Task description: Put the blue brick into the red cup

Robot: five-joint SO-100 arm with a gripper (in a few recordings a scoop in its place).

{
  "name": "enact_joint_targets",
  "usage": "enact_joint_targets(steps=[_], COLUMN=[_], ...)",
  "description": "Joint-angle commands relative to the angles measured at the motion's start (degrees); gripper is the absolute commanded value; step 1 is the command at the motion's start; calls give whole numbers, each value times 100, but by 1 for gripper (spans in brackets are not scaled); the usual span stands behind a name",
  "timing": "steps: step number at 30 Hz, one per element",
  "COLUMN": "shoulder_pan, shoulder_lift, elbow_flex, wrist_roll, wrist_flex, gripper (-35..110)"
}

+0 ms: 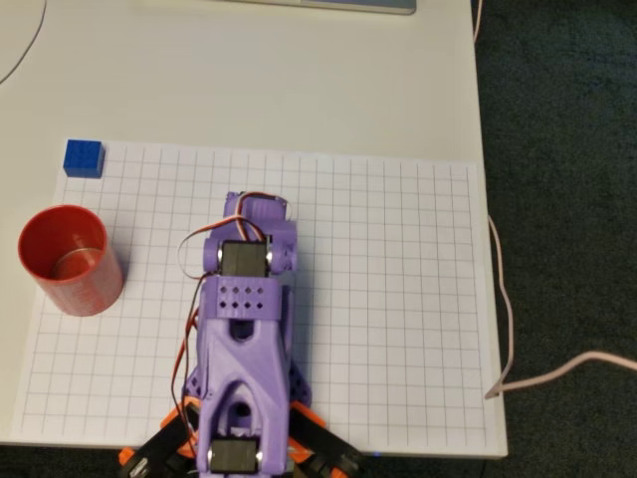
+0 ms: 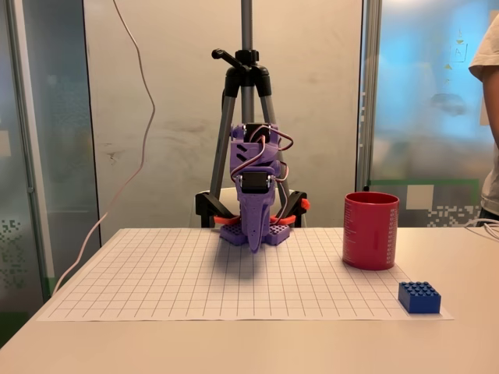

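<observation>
Blue brick (image 2: 419, 297), nearest the fixed view's camera, lies flat and studs-up on the bench (image 1: 299, 90) at the grid sheet's (image 1: 398, 299) corner, about ten o'clock from the arm in the overhead view, its slightly longer axis running left-right there. Beyond it in the fixed view the red cup (image 2: 371, 231) stands upright, mouth up, near but apart from it. Farther back than the brick but nearer than the cup, the purple gripper (image 2: 255, 243) points down over the sheet, well apart from both; whether its fingers are apart or together I cannot tell.

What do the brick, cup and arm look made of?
Brick: glossy blue moulded plastic, judging by the studs on top. Cup: smooth red plastic, likely, with a shiny inside bottom. Arm: matte purple plastic, possibly 3D-printed, with orange parts at the base.
</observation>
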Motion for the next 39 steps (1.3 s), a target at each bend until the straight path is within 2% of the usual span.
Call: enact_joint_targets(steps=[1,14,18,23,25,30,35,39], shoulder_pan=[62,114,835,1854,1925,1942,1978,1898], shoulder_lift=[9,9,18,35,-176,-2145,-5027,-6434], elbow_flex=[-26,-35,-255,-1318,-1881,-4061,-6891,-8139], wrist_roll=[79,35,-343,-967,-1283,-1731,-2312,-2681], wrist_flex=[-79,-62,-167,-62,202,949,2443,2628], gripper=[0,0,0,0,0,0,0,0])
